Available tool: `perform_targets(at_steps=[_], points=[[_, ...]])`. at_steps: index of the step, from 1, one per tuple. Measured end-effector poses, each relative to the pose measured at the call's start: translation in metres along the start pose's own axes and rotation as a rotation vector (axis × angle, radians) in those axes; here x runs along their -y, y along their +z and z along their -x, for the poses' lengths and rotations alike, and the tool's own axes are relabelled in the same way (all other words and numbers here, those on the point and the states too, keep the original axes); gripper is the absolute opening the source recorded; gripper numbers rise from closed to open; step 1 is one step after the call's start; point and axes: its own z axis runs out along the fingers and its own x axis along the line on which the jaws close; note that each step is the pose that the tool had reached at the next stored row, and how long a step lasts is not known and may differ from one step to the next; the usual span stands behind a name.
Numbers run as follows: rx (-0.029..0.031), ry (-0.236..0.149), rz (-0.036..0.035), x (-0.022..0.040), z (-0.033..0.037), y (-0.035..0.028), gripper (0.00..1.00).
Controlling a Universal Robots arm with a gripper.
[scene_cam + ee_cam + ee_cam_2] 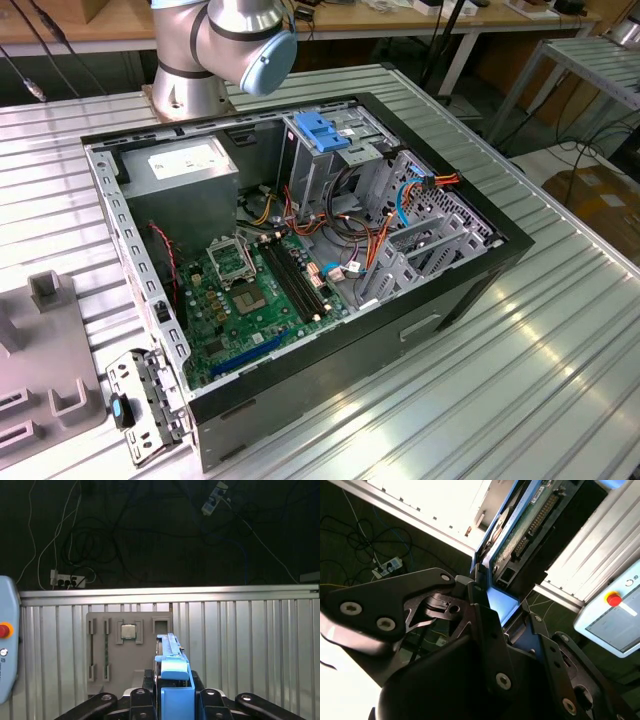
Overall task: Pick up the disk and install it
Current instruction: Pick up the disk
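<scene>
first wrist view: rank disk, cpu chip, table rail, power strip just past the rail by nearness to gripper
1. disk, held in the gripper
2. cpu chip, on grey plate
3. table rail, behind plate
4. power strip, floor beyond

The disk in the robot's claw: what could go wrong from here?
The gripper clamps the disk by one end, so most of it juts out and might tilt or slip. In the exterior view, loose orange cables lie beside the drive cage inside the case and could snag it. The second wrist view shows the disk's bare circuit board, which could scrape on metal.
</scene>
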Motion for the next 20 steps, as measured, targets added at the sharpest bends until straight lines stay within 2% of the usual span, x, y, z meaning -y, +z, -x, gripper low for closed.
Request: perform_targets(at_steps=[7,20], points=[[0.0000,0.000,0.0000,0.0022,0.0001,0.0000,0.37],[0.0000,0.000,0.0000,0.0119,0.0004,-0.0001,0.37]])
